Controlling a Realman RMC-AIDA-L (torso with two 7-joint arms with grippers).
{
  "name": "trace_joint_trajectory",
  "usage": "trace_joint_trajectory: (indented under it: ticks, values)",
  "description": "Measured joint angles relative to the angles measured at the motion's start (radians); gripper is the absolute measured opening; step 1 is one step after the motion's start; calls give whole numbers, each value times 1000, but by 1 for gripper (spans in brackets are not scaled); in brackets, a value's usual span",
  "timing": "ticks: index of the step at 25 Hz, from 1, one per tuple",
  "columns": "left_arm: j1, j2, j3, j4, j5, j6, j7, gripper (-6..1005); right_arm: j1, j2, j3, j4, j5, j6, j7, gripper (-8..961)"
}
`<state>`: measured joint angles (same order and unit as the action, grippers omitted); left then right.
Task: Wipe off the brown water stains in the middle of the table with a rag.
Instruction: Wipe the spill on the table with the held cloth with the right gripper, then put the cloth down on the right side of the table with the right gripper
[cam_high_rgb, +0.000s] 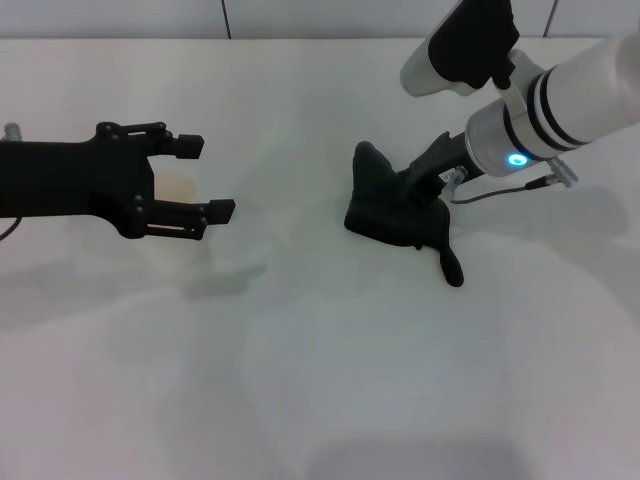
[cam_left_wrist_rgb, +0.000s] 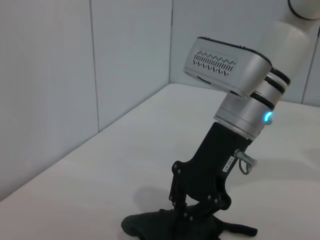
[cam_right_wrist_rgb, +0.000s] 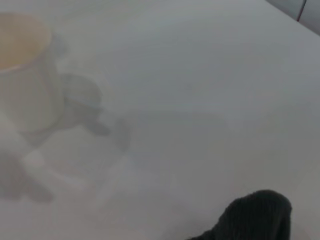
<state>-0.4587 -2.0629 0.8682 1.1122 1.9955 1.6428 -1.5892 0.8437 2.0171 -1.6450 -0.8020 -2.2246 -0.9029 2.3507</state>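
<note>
The black rag (cam_high_rgb: 385, 215) lies in a lumpy wad on the white table (cam_high_rgb: 320, 380), right of centre, with a thin tail trailing toward me. My right gripper (cam_high_rgb: 415, 190) comes down from the upper right, and its fingers are closed into the top of the wad. The left wrist view shows that same gripper (cam_left_wrist_rgb: 192, 212) planted in the rag (cam_left_wrist_rgb: 150, 225). A corner of the rag (cam_right_wrist_rgb: 255, 217) shows in the right wrist view. No brown water stains are visible on the table. My left gripper (cam_high_rgb: 205, 178) hovers open at the left.
An off-white cup, tan inside (cam_high_rgb: 178, 186), stands on the table beneath the left gripper; the right wrist view shows this cup (cam_right_wrist_rgb: 22, 75) with its shadow. A grey wall runs along the table's far edge.
</note>
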Motion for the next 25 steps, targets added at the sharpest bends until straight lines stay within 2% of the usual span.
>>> trace_joint_trajectory:
  ticks: [6,8,13,20,25]
  values:
    - [-1,1,0,-3,0,0,1,886,1,7,-43,-22,10,-50,-4,112]
    - [-1,1,0,-3,0,-1,1,886,-7,10,-93,-68,20,-77,0,114]
    - [-2,1,0,-3,0,-1,5,886,-39,10,-125,-143,49,-125,0,117]
    - [-2,1,0,-3,0,-2,14,886,-126,5,-117,-240,55,-204,1,122]
    - [-3,1,0,0,-4,-2,15,886,-227,-1,-48,-337,48,-249,-7,125]
